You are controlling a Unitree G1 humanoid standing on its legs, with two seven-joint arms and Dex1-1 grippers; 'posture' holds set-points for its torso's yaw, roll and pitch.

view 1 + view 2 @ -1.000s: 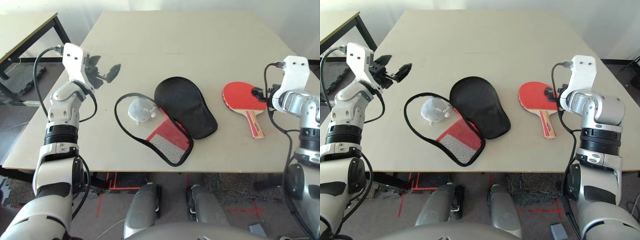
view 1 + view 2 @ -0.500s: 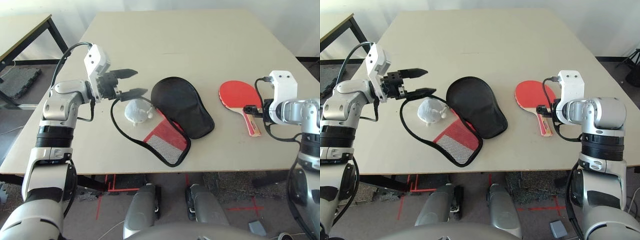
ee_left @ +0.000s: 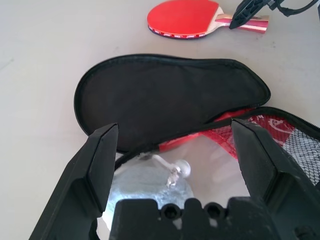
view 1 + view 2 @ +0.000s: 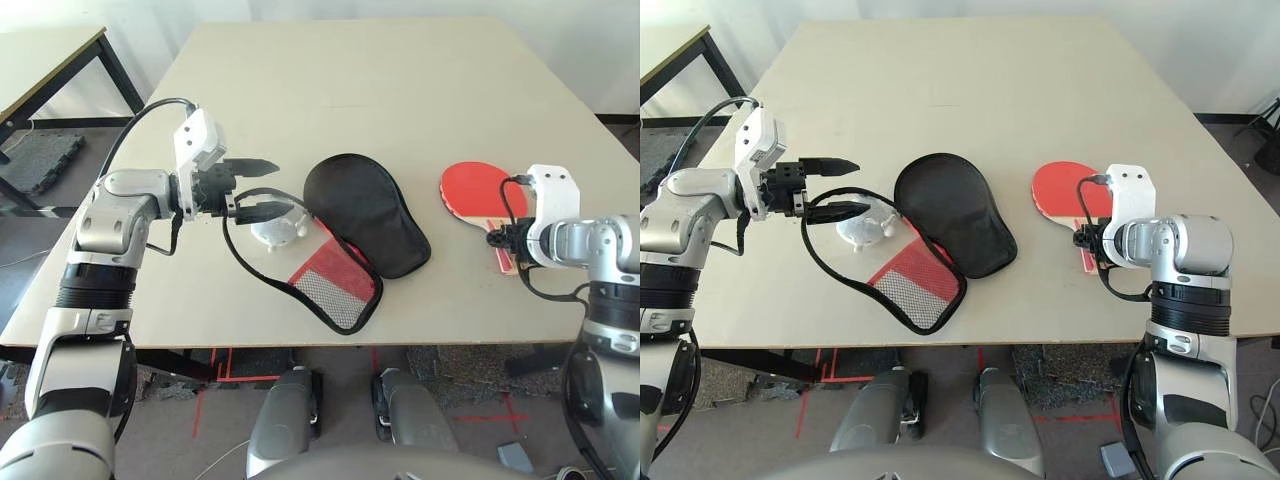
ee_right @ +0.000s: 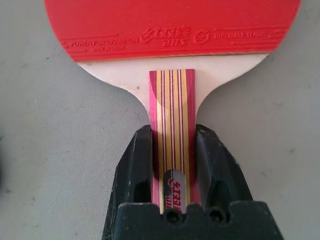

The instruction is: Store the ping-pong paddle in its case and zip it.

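While the paddle lies flat on the table, each line below reads outward from it.

Paddle: the ping-pong paddle rests red face up on the robot's right side of the table, handle toward the robot, well apart from the case; it is not yet lifted.

Right gripper: the right gripper has its two black fingers pressed against either side of the striped wooden handle, so it is clamped on the paddle. Taking the handle rather than the blade probably leaves the round face free to slide into the case first.

Case: the case lies unzipped near the table's middle, its black half folded back and the red half with the mesh pocket toward the front edge. The zipper edging runs out in a loose loop toward the left arm.

Pouch: a small grey-white pouch sits inside that loop, on the case's open mouth; it looks likely to obstruct the paddle's entry.

Left gripper: the left gripper hangs with its fingers spread wide and nothing between them, pointing across at the pouch and the zipper loop. It seems placed to clear the pouch or steady the case.

Stage: judged early; insertion and zipping remain.
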